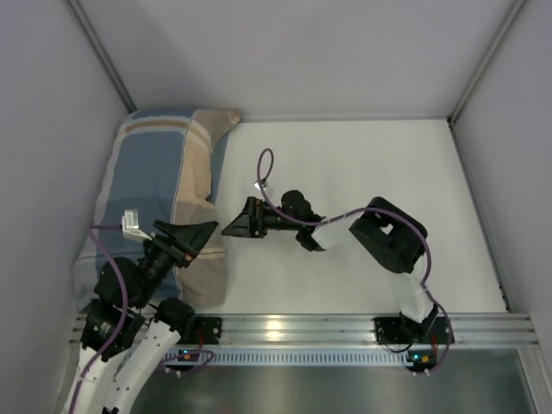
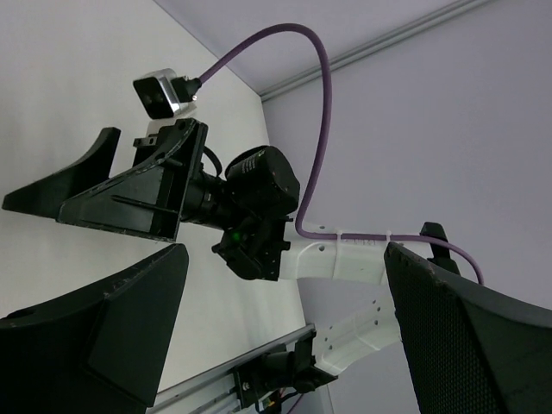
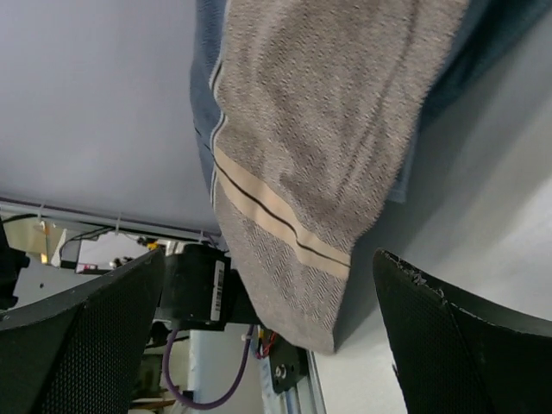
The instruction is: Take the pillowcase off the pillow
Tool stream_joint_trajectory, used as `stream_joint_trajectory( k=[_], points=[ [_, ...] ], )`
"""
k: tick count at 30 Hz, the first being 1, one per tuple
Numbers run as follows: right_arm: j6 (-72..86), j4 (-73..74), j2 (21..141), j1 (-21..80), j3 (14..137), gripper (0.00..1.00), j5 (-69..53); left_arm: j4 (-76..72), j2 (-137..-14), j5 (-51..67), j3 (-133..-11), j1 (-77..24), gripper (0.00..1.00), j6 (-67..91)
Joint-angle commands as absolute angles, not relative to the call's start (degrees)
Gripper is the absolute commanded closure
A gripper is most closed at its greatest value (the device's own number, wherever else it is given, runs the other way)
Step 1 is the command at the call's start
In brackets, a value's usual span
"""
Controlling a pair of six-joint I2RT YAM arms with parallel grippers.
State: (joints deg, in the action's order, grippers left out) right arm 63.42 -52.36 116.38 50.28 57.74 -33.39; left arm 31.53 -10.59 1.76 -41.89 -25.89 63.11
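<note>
Right now your left gripper [image 1: 202, 241] and right gripper [image 1: 231, 226] both gape wide, holding nothing, beside the striped pillowcase [image 1: 147, 172].

White table [image 1: 362, 172] boxed in by pale grey panels: back wall [image 1: 302, 52], left wall [image 1: 34, 129], right wall [image 1: 522, 190]. A thin left strut [image 1: 102, 53] runs along the rear left corner (right strut [image 1: 488, 59] mirrors it). Silver slotted rail [image 1: 302, 328] spans the near table edge, perforated strip [image 1: 302, 355] just below it, then a dark grey metal sheet [image 1: 345, 390] at the bottom
</note>
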Motion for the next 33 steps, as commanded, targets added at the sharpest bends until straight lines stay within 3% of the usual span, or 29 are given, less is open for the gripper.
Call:
stream_joint_trajectory(
  k=[1, 15, 21, 24, 25, 27, 33],
  points=[
    [59.1, -53.1, 118.2, 53.1, 62.6, 0.0, -29.6, 31.5, -9.8, 3.1, -42.9, -25.9, 0.01, 63.8],
    [48.7, -30.6, 126.9, 59.3, 77.5, 0.01, -18.2, 31.5, -11.2, 4.0, -45.2, -25.9, 0.02, 63.5],
    [48.5, -34.1, 130.8, 61.7, 84.3, 0.01, -25.3, 31.5, -12.1, 4.7, -44.3, -26.0, 0.03, 63.8],
    [50.6, -38.3, 132.1, 62.0, 86.0, 0.19, -28.6, 32.3, -11.9, 4.0, -44.5, -25.9, 0.03, 63.5],
    [51.5, -39.3, 132.1, 61.8, 85.7, 0.49, -29.0, 32.8, -11.9, 3.7, -44.7, -25.9, 0.03, 63.3],
    [54.7, -43.7, 131.7, 61.4, 83.5, 1.0, -30.0, 34.2, -11.8, 2.7, -45.5, -25.9, 0.03, 62.7],
    [59.3, -58.2, 121.7, 56.7, 64.4, 1.0, -24.5, 36.4, -12.0, 1.0, -46.2, -26.0, 0.05, 61.4]
  ],
)
